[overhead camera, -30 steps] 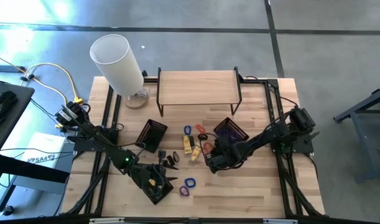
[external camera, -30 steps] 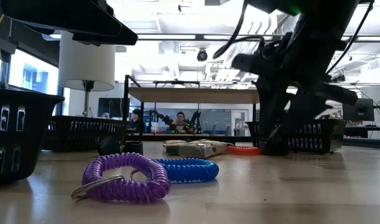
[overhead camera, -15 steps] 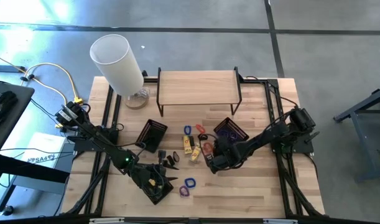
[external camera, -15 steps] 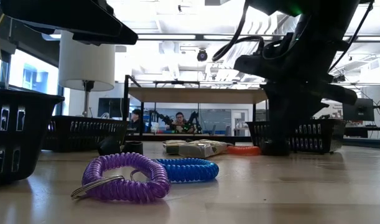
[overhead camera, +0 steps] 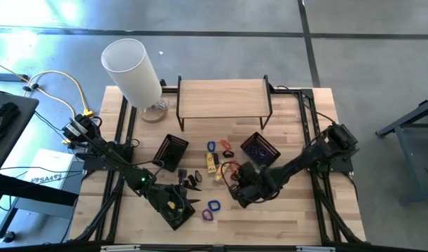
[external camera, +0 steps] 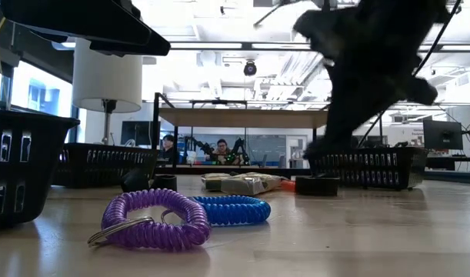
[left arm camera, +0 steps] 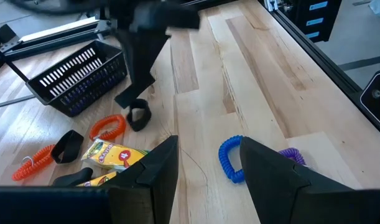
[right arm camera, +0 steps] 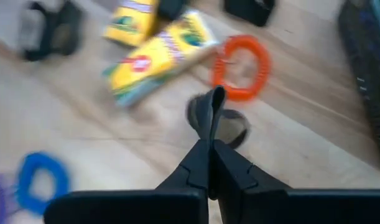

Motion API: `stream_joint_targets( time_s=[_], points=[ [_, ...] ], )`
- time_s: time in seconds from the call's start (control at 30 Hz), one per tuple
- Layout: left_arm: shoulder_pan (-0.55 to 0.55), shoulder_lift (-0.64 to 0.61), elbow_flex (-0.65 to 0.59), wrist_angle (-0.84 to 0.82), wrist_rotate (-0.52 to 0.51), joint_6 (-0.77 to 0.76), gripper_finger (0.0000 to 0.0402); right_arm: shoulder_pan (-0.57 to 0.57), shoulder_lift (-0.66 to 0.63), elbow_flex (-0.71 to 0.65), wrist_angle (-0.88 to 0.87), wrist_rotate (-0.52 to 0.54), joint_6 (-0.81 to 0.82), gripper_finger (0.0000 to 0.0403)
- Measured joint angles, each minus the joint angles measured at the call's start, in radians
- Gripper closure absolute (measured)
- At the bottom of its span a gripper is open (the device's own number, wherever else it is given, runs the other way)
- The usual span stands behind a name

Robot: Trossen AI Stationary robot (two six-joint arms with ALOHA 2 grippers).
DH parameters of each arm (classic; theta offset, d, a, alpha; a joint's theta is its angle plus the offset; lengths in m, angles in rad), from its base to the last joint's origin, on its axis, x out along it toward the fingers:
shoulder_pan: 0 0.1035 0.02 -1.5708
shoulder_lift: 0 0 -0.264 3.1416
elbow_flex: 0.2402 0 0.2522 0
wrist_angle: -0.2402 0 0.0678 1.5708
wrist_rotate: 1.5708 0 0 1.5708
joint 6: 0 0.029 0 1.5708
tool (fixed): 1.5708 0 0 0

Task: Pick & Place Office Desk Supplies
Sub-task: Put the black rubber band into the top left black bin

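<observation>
Two dark robot arms over a light wooden table (overhead camera: 284, 217), right gripper (right arm camera: 209, 134) raised above the scattered supplies, fingers pressed together on a black band (right arm camera: 208, 111), an orange coiled loop (right arm camera: 240, 74) and yellow packets (right arm camera: 153, 53) lying just beyond, left gripper (overhead camera: 177, 207) parked near the front edge beside the blue coil (overhead camera: 214, 206) and purple coil (overhead camera: 207, 215), fingers apart.

You're looking at a pale, striped-grain wooden counter (overhead camera: 284, 217). On it lie a purple coil band (external camera: 152, 219) and a blue coil band (external camera: 228, 209), an orange-red coil band (right arm camera: 240, 67), and yellow packets (right arm camera: 153, 53) with red and green print. The clip piece (left arm camera: 139, 114) is black, like all three baskets (overhead camera: 173, 152). The lamp cylinder (overhead camera: 131, 68) is white.
</observation>
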Motion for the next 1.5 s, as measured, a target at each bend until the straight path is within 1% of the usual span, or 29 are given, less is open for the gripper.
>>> stream_joint_targets(
  time_s=[0.17, 0.3, 0.37, 0.43, 0.6, 0.67, 0.77, 0.87, 0.97, 1.03, 1.23, 1.5],
  points=[
    [0.002, 0.0, 0.0, 0.0, 0.0, 0.0, 0.0238, 0.043, 0.0, 0.085, -0.011, 0.021, -0.103, 0.04],
    [0.003, 0.0, 0.0, 0.0, 0.0, 0.007, 0.0238, 0.086, 0.0, 0.149, -0.035, 0.14, -0.172, 0.04],
    [0.003, 0.0, 0.0, 0.0, -0.001, 0.015, 0.0238, 0.103, 0.0, 0.174, -0.025, 0.179, -0.238, 0.04],
    [0.003, 0.0, 0.0, 0.0, -0.001, 0.025, 0.0238, 0.116, 0.0, 0.193, 0.048, 0.181, -0.357, 0.04],
    [0.004, 0.0, 0.0, 0.029, -0.005, 0.021, 0.0238, 0.146, -0.001, 0.195, 0.377, 0.102, -0.755, 0.04],
    [0.004, 0.0, 0.0, 0.062, -0.005, 0.017, 0.0238, 0.16, -0.001, 0.195, 0.463, 0.098, -0.871, 0.04],
    [0.004, 0.0, 0.0, 0.133, -0.005, -0.021, 0.0238, 0.172, -0.001, 0.195, 0.528, 0.099, -0.989, 0.04],
    [0.004, 0.0, 0.0, 0.192, 0.023, -0.048, 0.0238, 0.172, 0.01, 0.195, 0.548, 0.111, -1.041, 0.04],
    [0.004, 0.0, 0.0, 0.236, 0.101, -0.032, 0.0238, 0.165, 0.043, 0.195, 0.554, 0.116, -1.088, 0.04],
    [0.003, 0.0, 0.0, 0.245, 0.134, -0.012, 0.0238, 0.154, 0.071, 0.195, 0.581, 0.113, -1.111, 0.04],
    [0.003, 0.0, 0.0, 0.246, 0.14, -0.024, 0.0238, 0.148, 0.096, 0.195, 0.668, 0.115, -1.164, 0.04],
    [0.003, 0.0, 0.0, 0.248, 0.149, -0.025, 0.0238, 0.14, 0.096, 0.195, 0.654, 0.141, -1.173, 0.04]
  ],
)
